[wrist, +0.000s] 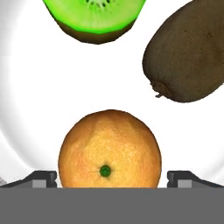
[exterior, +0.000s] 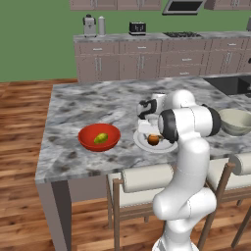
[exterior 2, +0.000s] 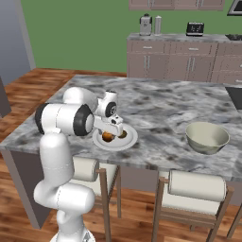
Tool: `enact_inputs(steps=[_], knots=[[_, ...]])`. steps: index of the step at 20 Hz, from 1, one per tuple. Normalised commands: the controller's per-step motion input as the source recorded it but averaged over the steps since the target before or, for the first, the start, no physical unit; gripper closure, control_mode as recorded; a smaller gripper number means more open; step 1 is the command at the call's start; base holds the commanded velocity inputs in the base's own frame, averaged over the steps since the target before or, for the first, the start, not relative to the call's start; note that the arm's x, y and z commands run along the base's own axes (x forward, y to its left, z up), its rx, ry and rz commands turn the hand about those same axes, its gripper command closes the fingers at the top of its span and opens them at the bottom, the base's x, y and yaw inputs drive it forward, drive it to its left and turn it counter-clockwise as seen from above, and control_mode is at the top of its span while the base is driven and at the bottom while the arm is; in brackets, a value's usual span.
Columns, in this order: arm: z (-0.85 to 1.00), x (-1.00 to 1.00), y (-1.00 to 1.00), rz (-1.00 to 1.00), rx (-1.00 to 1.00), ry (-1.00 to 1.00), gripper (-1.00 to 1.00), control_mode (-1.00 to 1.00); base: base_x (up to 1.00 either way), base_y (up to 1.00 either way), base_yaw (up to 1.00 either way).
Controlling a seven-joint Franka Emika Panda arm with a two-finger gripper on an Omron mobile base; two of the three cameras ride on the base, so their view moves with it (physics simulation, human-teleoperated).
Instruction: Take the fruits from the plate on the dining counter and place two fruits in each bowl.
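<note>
Now the end effector [wrist: 112,177] straddles the orange [wrist: 109,149], fingertips clear.

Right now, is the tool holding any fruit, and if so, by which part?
Nothing is held. The tool is open, its fingertips standing apart on either side of the orange on the plate, not closed on it.

Two bowls: red bowl [exterior: 99,138], beige bowl [exterior 2: 207,137]. One plate [exterior 2: 115,140]. Two stools [exterior 2: 193,189]. One orange [wrist: 110,149]. One whole kiwi [wrist: 188,61].

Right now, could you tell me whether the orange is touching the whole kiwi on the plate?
Apart: hand view shows bare white plate between the orange and whole kiwi.
</note>
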Motion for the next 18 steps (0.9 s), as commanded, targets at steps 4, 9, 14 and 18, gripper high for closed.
enact_inputs(steps=[4, 9, 14, 18], knots=[[-0.19, 0.00, 0.00, 0.00, 0.00, -0.05, -1.00, -1.00, 0.00, 0.00, 0.00], [-0.17, 0.00, 0.00, 0.00, 0.00, -0.04, 1.00, -1.00, 0.00, 0.00, 0.00], [0.61, -0.25, 0.00, 0.00, 0.01, 0.00, 1.00, -1.00, 0.00, 0.00, 0.00], [0.84, -0.77, 0.21, -0.01, 0.00, -0.02, 1.00, -1.00, 0.00, 0.00, 0.00]])
